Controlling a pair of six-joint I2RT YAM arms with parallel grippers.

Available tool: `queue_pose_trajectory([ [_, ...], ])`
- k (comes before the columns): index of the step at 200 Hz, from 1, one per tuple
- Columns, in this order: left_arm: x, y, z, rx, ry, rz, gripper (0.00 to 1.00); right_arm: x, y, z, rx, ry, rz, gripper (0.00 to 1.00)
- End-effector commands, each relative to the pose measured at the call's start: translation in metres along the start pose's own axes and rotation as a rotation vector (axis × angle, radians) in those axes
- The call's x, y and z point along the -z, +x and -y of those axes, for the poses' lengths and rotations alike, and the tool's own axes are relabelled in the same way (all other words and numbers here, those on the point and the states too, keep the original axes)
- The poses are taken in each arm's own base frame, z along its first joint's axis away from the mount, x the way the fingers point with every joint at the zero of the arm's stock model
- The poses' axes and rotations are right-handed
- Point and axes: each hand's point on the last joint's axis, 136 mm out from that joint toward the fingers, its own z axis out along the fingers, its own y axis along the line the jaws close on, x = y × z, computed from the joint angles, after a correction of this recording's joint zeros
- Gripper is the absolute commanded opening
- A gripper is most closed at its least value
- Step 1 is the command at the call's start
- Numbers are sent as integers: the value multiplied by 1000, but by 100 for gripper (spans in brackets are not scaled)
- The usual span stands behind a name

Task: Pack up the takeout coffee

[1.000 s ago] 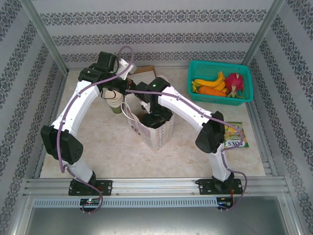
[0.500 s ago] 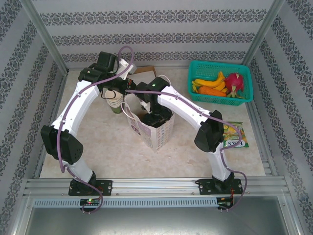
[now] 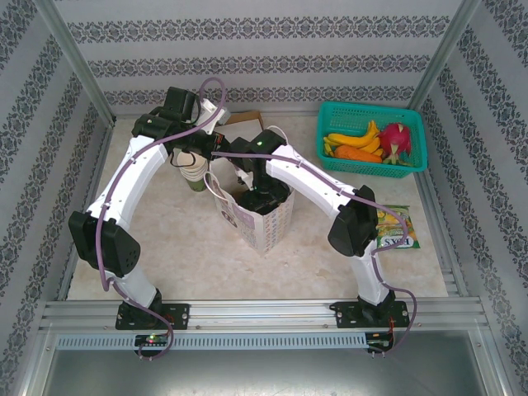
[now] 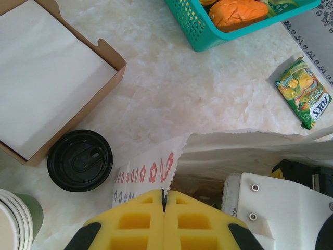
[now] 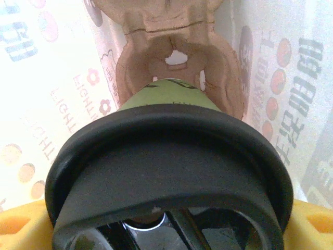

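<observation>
The takeout coffee (image 5: 169,94), an olive-green cup with a black lid (image 5: 166,156), is inside the white printed paper bag (image 3: 262,221). My right gripper (image 5: 166,226) is shut on it, with a yellow fingertip at each side of the lid. A brown pulp cup carrier (image 5: 177,57) lies below the cup on the bag's floor. In the top view my right gripper (image 3: 262,191) reaches down into the bag. My left gripper (image 4: 164,197) is shut on the bag's left rim (image 4: 156,169) and holds the mouth open.
A loose black lid lies on the table beside the bag, next to a stack of lidless cups (image 4: 14,224) and a cardboard box with white paper (image 4: 47,78). A teal fruit basket (image 3: 373,137) and a snack packet (image 3: 400,227) are at the right.
The right arm's elbow has shifted slightly to the left. Both grippers keep their holds.
</observation>
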Motion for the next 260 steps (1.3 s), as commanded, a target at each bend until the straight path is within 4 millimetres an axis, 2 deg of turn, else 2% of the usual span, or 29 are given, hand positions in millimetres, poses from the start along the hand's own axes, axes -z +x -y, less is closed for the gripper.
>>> queue_pose_trajectory([
  [1, 6, -5, 1, -16, 15, 30, 0, -1, -3, 1, 4, 12, 10, 56],
  [208, 1, -3, -2, -8, 13, 19, 0, -3, -18, -1, 10, 8, 65, 56],
  [260, 0, -3, -2, -8, 13, 17, 0, -1, -20, 6, 3, 42, 81, 56],
])
